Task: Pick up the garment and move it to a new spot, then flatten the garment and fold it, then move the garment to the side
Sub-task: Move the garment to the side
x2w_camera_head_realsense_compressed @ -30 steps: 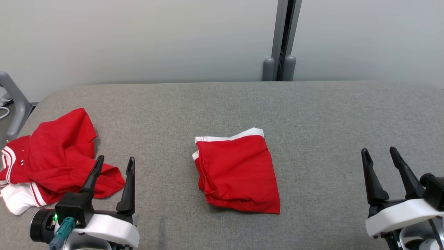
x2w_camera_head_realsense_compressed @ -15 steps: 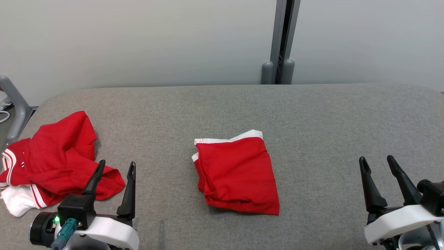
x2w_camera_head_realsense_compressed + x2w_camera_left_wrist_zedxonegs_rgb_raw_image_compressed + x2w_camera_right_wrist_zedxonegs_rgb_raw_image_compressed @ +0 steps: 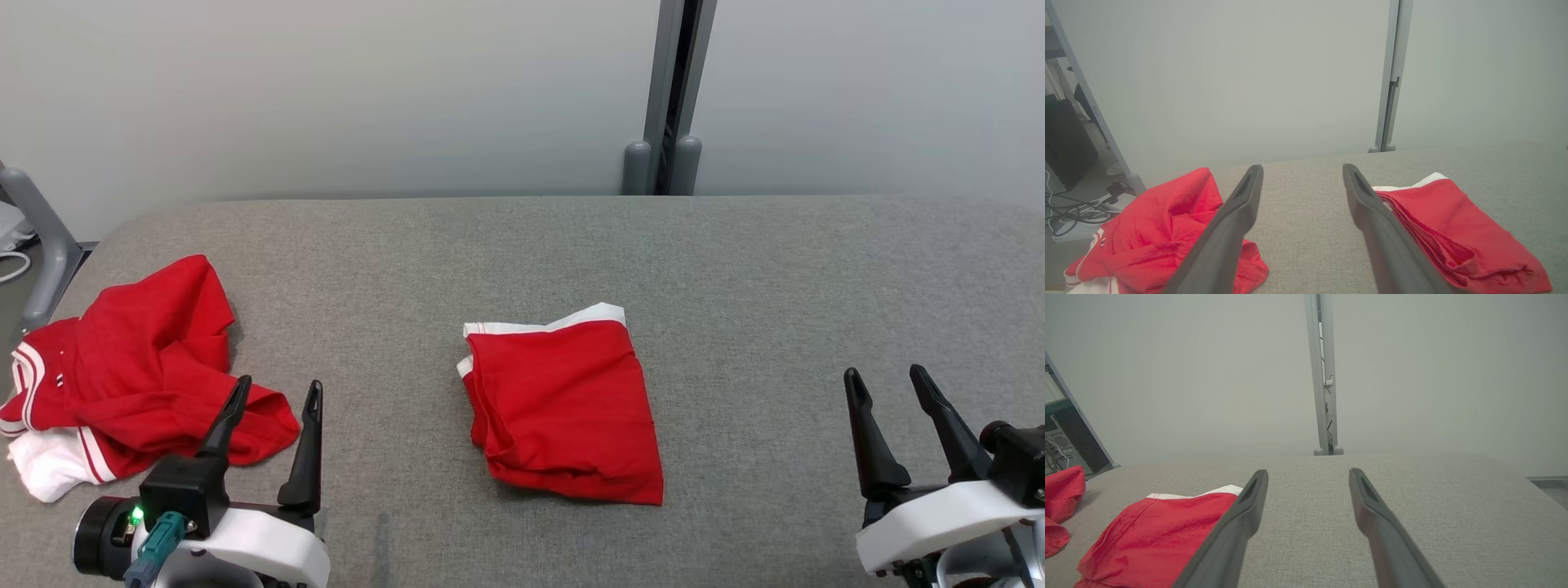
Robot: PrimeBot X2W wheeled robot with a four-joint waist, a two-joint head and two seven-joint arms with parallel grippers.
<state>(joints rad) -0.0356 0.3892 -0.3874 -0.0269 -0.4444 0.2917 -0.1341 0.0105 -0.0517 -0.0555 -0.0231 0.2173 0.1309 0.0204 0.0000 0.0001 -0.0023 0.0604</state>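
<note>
1. The folded garment lies in the middle of the table. It is red, with a white band along its far edge. Its layered folds run down its left side and its near right corner comes to a point.
2. Nothing touches it, and both grippers are well apart from it.
3. The left gripper is at the near left with its fingers spread and nothing between them. In the left wrist view the folded garment lies just right of its right finger.
4. The right gripper is at the near right, fingers likewise apart and empty, over bare table.
5. A crumpled garment, red with white striped trim, lies heaped at the table's left end. The left gripper's left finger crosses in front of its near edge, and I cannot tell whether they touch.
6. Behind the table stands a pale wall with a grey post.
</note>
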